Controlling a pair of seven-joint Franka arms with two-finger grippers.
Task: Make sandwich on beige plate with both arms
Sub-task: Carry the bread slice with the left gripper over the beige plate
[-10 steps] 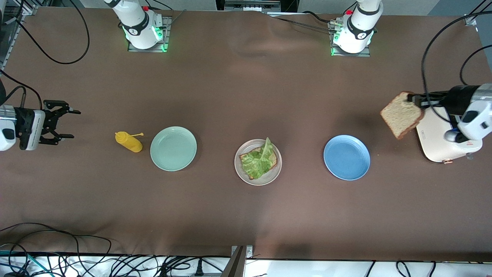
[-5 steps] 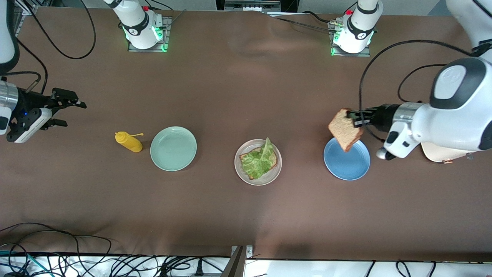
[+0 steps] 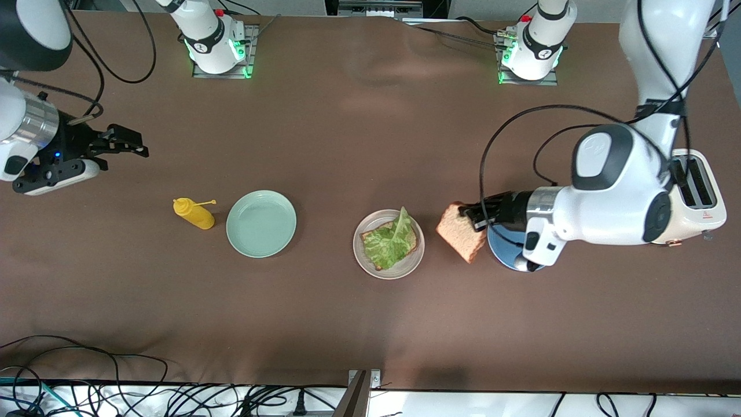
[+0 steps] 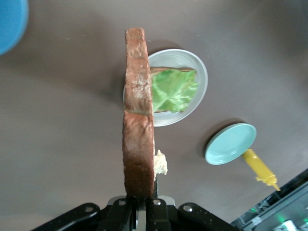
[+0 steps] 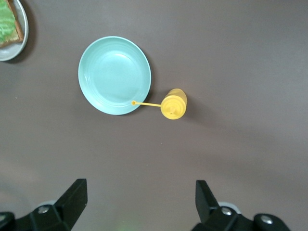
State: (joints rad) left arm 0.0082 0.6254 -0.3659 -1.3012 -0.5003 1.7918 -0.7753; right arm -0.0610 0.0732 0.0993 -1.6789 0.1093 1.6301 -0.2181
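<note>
The beige plate (image 3: 360,255) sits mid-table with a bread slice under a green lettuce leaf (image 3: 391,240); the plate also shows in the left wrist view (image 4: 197,70). My left gripper (image 3: 468,217) is shut on a second bread slice (image 3: 461,232), held on edge in the air over the table between the beige plate and the blue plate (image 3: 503,255). In the left wrist view the held slice (image 4: 138,130) stands between the fingers. My right gripper (image 3: 138,146) is open and empty over the table at the right arm's end.
A mint-green plate (image 3: 261,223) and a yellow squeeze bottle (image 3: 194,213) lie toward the right arm's end; both show in the right wrist view, plate (image 5: 114,75) and bottle (image 5: 173,104). A white toaster (image 3: 694,197) stands at the left arm's end.
My left gripper carried the bread slice from beside the toaster, over the blue plate, to just beside the beige plate. My right gripper shifted slightly toward mid-table and the bases.
</note>
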